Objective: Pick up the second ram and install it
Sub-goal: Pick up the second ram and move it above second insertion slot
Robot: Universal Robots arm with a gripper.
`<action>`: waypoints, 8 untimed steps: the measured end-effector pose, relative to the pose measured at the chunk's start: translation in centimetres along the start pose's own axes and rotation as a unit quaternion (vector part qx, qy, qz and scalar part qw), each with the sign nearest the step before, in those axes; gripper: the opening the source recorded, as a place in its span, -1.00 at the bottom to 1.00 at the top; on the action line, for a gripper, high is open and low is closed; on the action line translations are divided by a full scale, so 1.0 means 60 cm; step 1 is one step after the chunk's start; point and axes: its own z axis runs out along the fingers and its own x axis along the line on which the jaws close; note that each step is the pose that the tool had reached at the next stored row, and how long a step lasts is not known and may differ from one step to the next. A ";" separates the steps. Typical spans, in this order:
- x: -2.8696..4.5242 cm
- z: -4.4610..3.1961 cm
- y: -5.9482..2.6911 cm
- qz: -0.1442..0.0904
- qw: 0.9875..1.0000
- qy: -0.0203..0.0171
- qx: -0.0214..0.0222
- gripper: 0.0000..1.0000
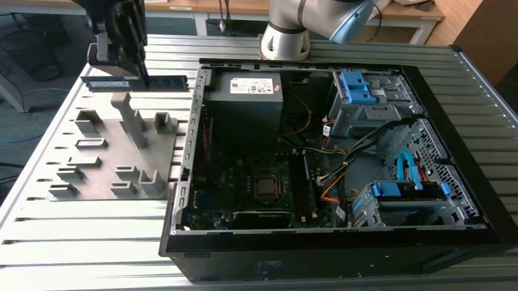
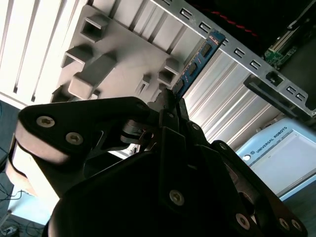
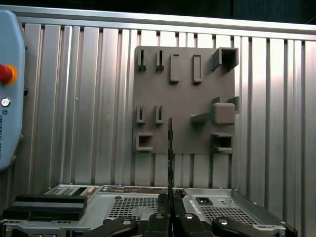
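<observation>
The second ram (image 1: 166, 82) is a thin dark stick with a bluish label, held level in the air above the far end of the grey holder plate (image 1: 105, 176), at the exterior view's left. My gripper (image 1: 121, 76) is shut on its middle from above. In the second wrist view the second ram (image 2: 197, 61) sticks out past my gripper (image 2: 170, 106) toward the case wall. The first wrist view shows the second ram (image 3: 170, 158) edge-on, rising from my gripper (image 3: 170, 217) in front of the holder plate (image 3: 182, 98).
The open computer case (image 1: 194, 121) lies to the right of the plate, with the motherboard (image 1: 267, 182), blue drive brackets (image 1: 356, 88) and cables inside. Grey holder blocks (image 1: 130, 121) stand up from the plate. A pendant with a red button (image 3: 5, 74) lies on the slatted table (image 1: 81, 242).
</observation>
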 end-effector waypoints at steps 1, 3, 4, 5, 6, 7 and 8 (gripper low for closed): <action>0.000 0.000 -0.004 0.000 1.000 0.000 0.000 -0.73; 0.000 0.000 -0.013 0.000 1.000 0.000 0.000 -0.73; 0.000 -0.001 -0.018 0.000 1.000 0.000 0.000 -0.73; 0.001 -0.001 -0.023 0.000 1.000 0.000 0.000 -0.73; 0.001 -0.001 -0.028 0.000 1.000 0.000 0.000 -0.73; 0.001 -0.001 -0.034 0.000 1.000 0.000 0.000 -0.73; 0.001 -0.001 -0.040 0.000 1.000 0.000 0.000 -0.73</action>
